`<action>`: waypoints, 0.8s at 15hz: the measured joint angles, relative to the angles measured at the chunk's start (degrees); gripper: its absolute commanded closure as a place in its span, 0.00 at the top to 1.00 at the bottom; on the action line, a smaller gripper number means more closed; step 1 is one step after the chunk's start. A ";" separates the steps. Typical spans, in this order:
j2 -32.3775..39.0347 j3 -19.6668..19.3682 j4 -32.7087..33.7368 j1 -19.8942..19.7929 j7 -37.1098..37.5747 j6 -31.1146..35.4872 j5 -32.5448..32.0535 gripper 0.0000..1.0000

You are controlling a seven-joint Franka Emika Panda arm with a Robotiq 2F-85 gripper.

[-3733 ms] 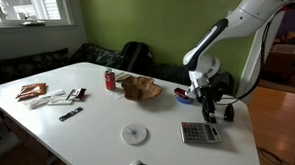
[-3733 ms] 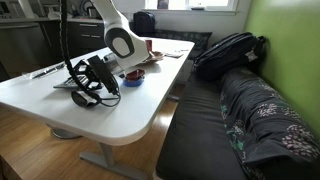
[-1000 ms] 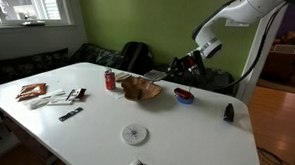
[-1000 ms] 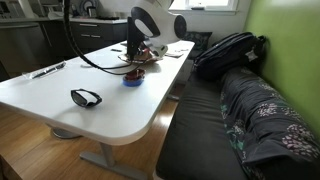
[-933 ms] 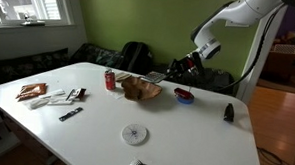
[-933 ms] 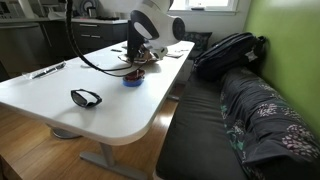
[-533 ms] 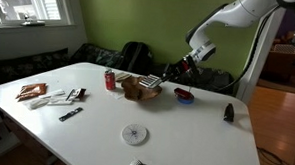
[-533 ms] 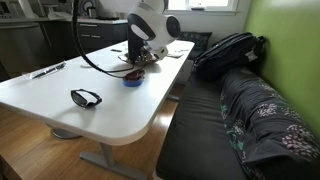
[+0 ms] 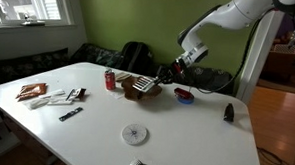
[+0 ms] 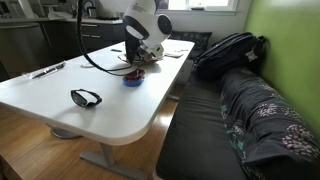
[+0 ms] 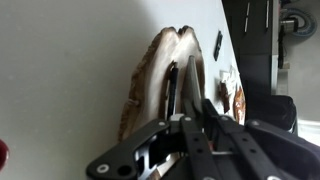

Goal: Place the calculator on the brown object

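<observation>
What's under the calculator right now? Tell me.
The brown object lies under the calculator, which the gripper holds. The brown object's middle is covered by the calculator, and whether the two touch cannot be told.

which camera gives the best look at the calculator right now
An exterior view: the calculator shows its face there, just over the brown object. The wrist view catches it only edge-on; in an exterior view the arm mostly hides it.

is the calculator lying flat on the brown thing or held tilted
Held tilted: the tool grips the calculator over the brown thing; contact unclear.
</observation>
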 measured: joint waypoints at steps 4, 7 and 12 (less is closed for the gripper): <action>0.31 0.03 0.95 0.20 1.04 2.54 -1.68 0.53; 0.01 -0.31 0.88 0.51 2.40 5.44 -5.35 0.76; -5.77 0.44 -5.32 0.71 -2.42 8.91 -10.12 1.00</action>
